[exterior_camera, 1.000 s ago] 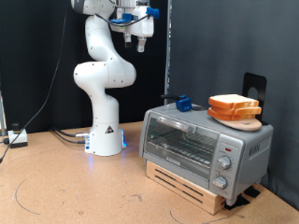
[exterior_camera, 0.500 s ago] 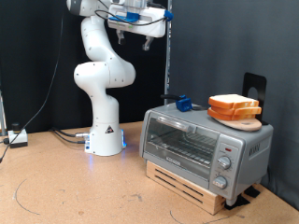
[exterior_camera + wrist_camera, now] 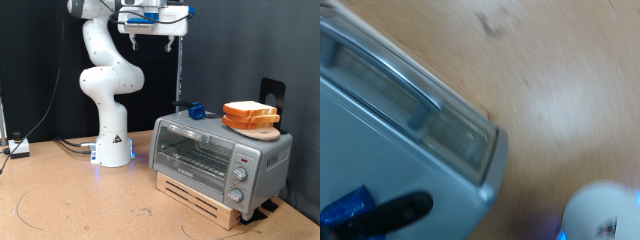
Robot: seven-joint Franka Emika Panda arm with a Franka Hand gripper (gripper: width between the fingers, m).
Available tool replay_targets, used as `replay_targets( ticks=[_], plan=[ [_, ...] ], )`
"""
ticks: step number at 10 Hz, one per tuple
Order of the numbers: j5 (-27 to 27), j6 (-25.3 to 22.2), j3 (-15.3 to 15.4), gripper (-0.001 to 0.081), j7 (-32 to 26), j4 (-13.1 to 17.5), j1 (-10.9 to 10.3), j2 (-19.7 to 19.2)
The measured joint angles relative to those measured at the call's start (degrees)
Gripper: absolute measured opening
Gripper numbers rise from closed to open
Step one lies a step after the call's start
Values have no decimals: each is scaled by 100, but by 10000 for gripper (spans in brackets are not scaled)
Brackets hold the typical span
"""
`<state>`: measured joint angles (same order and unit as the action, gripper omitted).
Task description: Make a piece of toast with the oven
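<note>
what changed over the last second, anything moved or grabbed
The gripper turned mostly in place at the exterior view's top, shifting only slightly toward that view's right, high above the oven. It took hold of nothing. The pieces of toast stayed on the round wooden board atop the oven, the oven door stayed closed, and the blue object did not move.

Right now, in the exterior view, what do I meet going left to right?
White box on the table → robot base → gripper up high → blue object on the oven → pieces of toast on the round board.
</note>
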<state>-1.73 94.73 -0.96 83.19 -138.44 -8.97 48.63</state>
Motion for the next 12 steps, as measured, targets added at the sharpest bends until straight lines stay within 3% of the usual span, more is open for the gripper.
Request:
replay_targets(
  ticks=[2,3,4,6,8,9,10,12],
  plan=[
    [-341,886,-194,809,-1099,-329,-131,-91],
    [-267,818,-194,809,-968,-322,-123,-87],
    [-3,812,-268,809,-1347,-323,-216,-63],
    [591,1000,-714,809,-2486,-350,-631,-30],
    [915,999,-1285,809,-3583,-330,-1023,-320],
    [916,1006,-1380,809,-3882,-240,-1126,-550],
    [916,1007,-1369,809,-3774,-248,-1106,-533],
    [1298,995,-1569,809,-4489,-266,-1262,-498]
  ],
)
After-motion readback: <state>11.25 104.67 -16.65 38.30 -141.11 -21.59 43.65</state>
